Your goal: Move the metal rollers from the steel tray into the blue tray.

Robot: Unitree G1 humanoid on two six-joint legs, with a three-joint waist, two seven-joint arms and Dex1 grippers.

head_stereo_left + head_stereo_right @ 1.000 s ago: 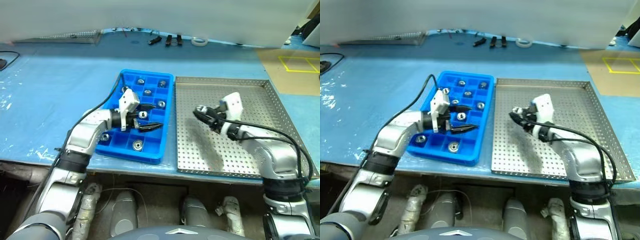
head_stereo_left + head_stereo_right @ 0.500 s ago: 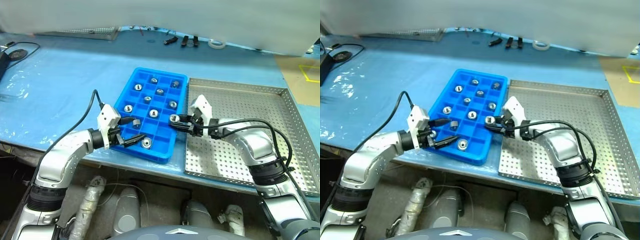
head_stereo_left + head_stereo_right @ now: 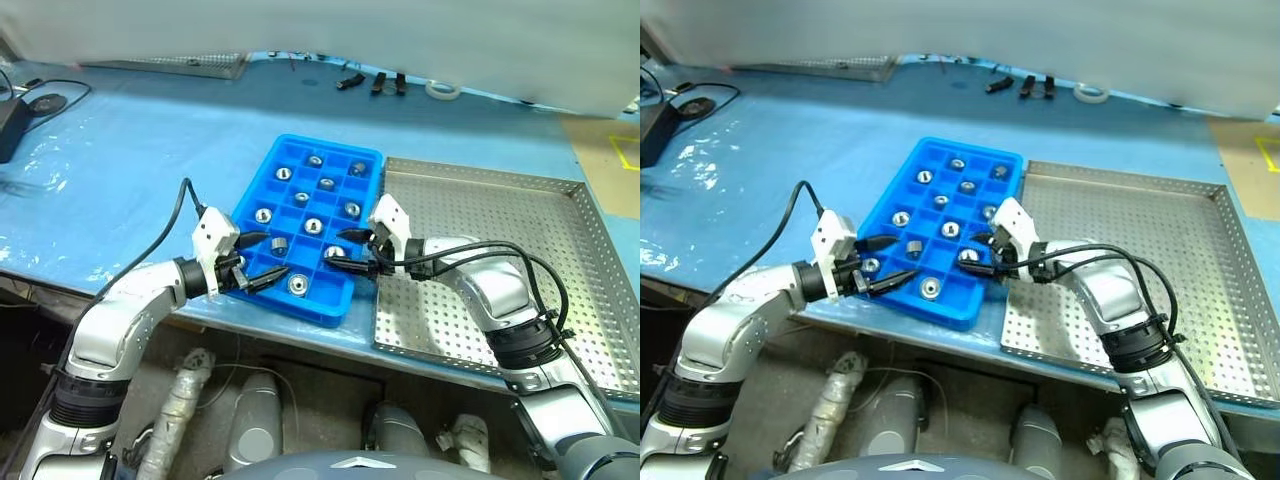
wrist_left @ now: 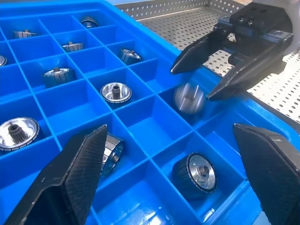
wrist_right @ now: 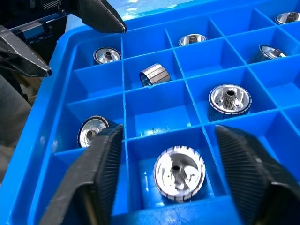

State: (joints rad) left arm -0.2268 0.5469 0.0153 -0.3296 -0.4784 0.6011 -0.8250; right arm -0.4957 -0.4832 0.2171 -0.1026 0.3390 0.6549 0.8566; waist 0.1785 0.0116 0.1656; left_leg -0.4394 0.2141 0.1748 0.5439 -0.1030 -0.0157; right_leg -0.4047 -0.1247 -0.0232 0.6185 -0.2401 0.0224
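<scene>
One roller (image 5: pixel 179 172) in blue tray (image 5: pixel 154 119) | between spread right fingers (image 5: pixel 101 173) | left fingers (image 4: pixel 79 173) spread

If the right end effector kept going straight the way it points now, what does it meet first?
Probably the metal roller lying just ahead between the open fingers of the right end effector, in a near-edge compartment of the blue tray. Depth is hard to judge.

The head's two eye views look forward and down over the bench (image 3: pixel 120 170) from above. Both wrist views sit close over the blue tray (image 4: pixel 140 42), facing each other across its compartments.
</scene>
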